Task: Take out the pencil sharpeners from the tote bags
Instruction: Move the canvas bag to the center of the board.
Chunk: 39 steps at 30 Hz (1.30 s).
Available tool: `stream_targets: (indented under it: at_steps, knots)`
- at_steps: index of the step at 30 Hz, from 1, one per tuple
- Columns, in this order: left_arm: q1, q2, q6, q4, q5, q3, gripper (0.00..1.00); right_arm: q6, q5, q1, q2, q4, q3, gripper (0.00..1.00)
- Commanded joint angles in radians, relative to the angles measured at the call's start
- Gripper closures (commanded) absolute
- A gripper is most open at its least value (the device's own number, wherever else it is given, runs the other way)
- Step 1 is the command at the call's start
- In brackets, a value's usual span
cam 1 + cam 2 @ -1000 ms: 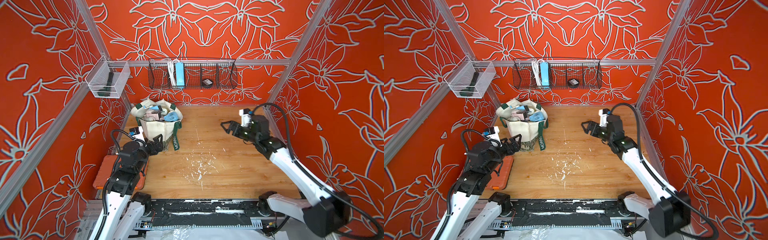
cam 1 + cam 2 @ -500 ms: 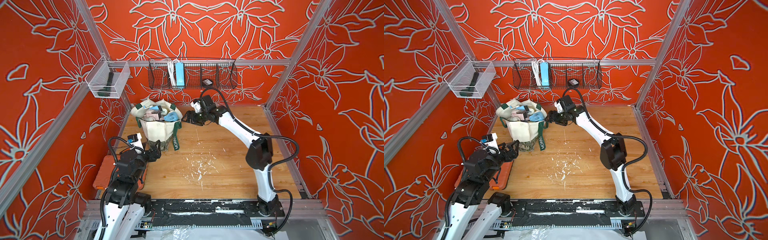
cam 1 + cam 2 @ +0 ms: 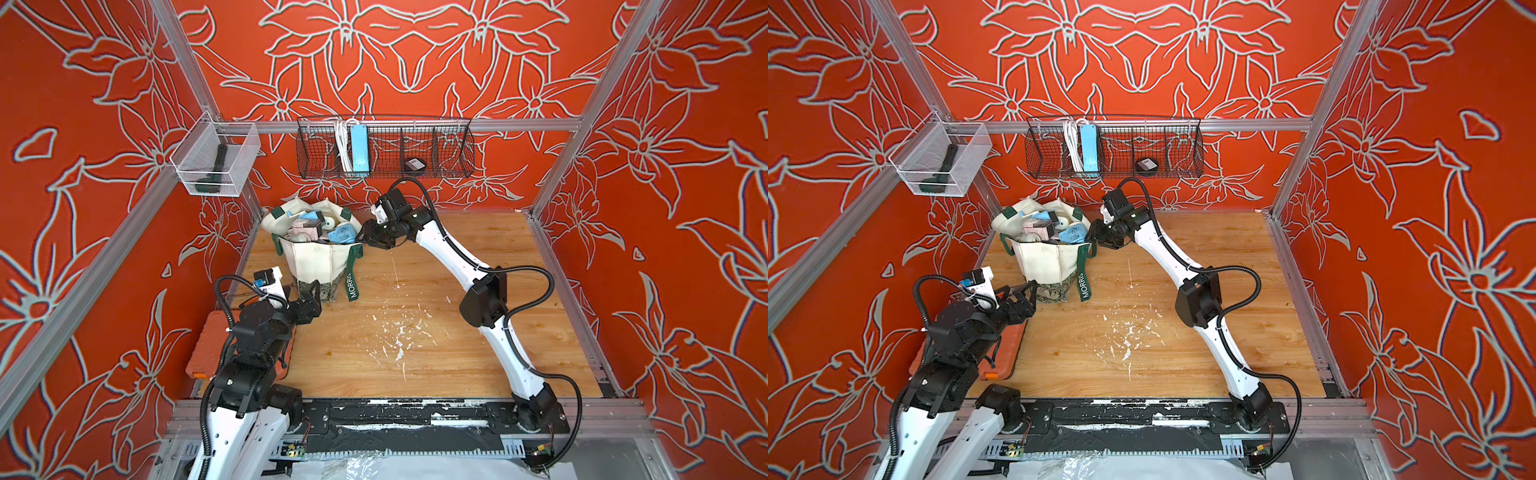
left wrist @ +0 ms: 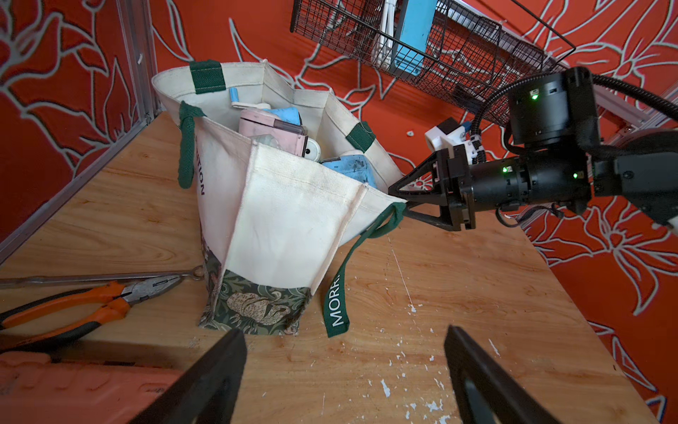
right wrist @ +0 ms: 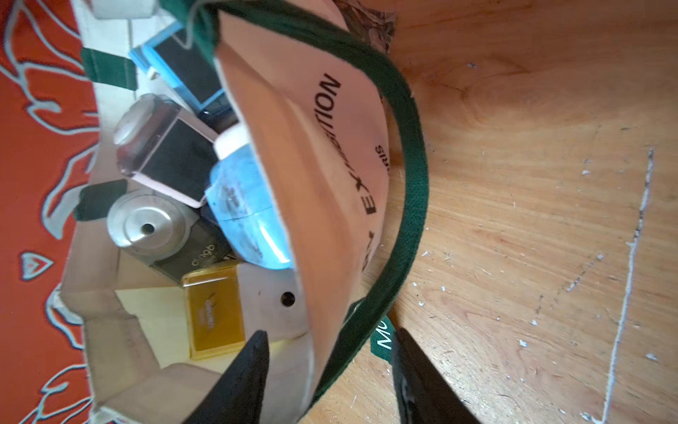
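Observation:
The cream tote bag [image 3: 320, 259] [image 3: 1050, 259] with dark green handles stands upright at the back left of the wooden table. Several pencil sharpeners fill it: a pink one [image 3: 305, 228] [image 4: 273, 136], a blue one [image 3: 343, 235] [image 5: 245, 205] and a yellow one [image 5: 214, 312]. My right gripper [image 3: 365, 237] [image 4: 398, 200] [image 5: 330, 336] is closing around the bag's rim, with the green handle [image 5: 411, 183] between its fingers. My left gripper [image 3: 311, 291] [image 4: 345, 332] hangs open and empty just in front of the bag's leafy base [image 4: 257, 304].
An orange plastic case [image 3: 208, 353] lies under my left arm at the table's left edge. Orange-handled pliers [image 4: 91, 301] and a metal rod [image 4: 110, 279] lie beside the bag. A wire basket [image 3: 453, 145] with a blue power strip [image 3: 359, 149] and a clear bin [image 3: 216, 166] hang on the walls.
My right arm swung from the table's right side across to the tote bag, and its jaws are closing around the rim. My left arm drew back slightly toward the front, still open.

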Motion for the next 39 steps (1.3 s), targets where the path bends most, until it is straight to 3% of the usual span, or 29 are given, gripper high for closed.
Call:
stream_targets:
  at_steps: [1, 5, 11, 17, 28, 33, 39]
  knots:
    - [-0.002, -0.013, 0.002, 0.003, -0.014, -0.007, 0.14, -0.005, 0.013, 0.004, 0.024, -0.054, 0.022, 0.53]
    - [-0.004, -0.013, 0.001, 0.001, -0.015, -0.008, 0.14, -0.039, 0.01, 0.009, -0.006, -0.067, -0.01, 0.68]
    - [-0.006, 0.0, 0.002, 0.003, -0.013, -0.006, 0.14, -0.073, -0.013, 0.01, -0.147, -0.014, -0.19, 1.0]
    - [-0.027, 0.048, 0.006, -0.007, 0.002, 0.02, 0.14, -0.141, -0.002, 0.007, -0.386, 0.051, -0.481, 1.0]
    - [-0.025, 0.305, -0.017, -0.109, 0.157, 0.244, 0.14, -0.187, 0.044, -0.015, -0.95, 0.203, -1.232, 1.0]
    - [-0.025, 0.442, -0.023, -0.085, 0.232, 0.304, 0.2, -0.206, 0.047, -0.015, -1.113, 0.197, -1.418, 1.0]
    - [-0.025, 0.61, 0.01, -0.081, 0.262, 0.37, 0.2, -0.23, 0.058, -0.016, -1.191, 0.153, -1.488, 1.0]
